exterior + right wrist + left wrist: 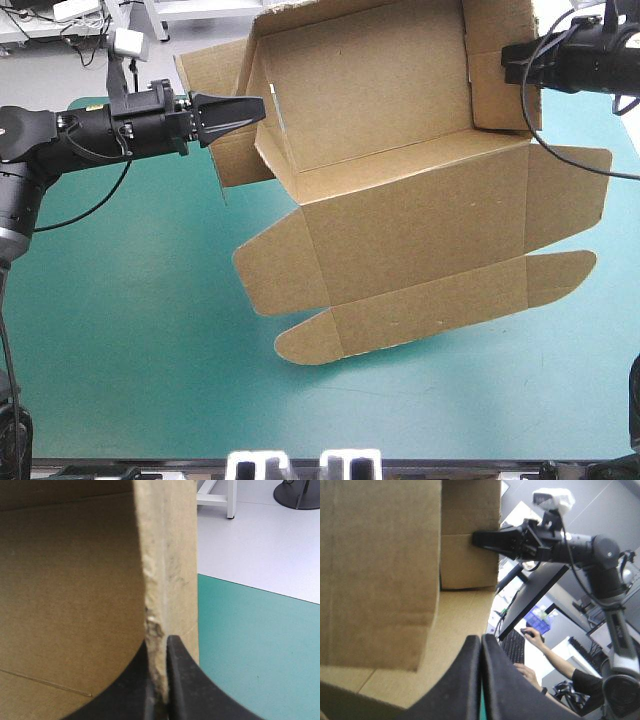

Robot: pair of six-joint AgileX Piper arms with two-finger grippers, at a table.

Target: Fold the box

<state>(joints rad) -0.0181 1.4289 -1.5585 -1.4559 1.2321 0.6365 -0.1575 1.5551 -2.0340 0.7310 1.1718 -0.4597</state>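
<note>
The right claw (pixel 159 652) pinches the box's (pixel 400 210) raised side wall, the board's edge caught between its black fingers. The box hangs tilted above the teal-green surface (pixel 130 330), with tray walls up and the lid panel and flaps drooping below. At the box's opposite wall the left claw (pixel 250 106) is pressed together into a point, its arm stretched level. I cannot tell whether it touches the box.

Box (pixel 400 200): brown board, paper-faced, matt, faint ribbing; cut edge rough, fibres frayed. Cover (pixel 130 330): teal-green, smooth, matt. Fingers (pixel 187 690) of right gripper (pixel 160 642): black, smooth, dull sheen, plastic-looking.
</note>
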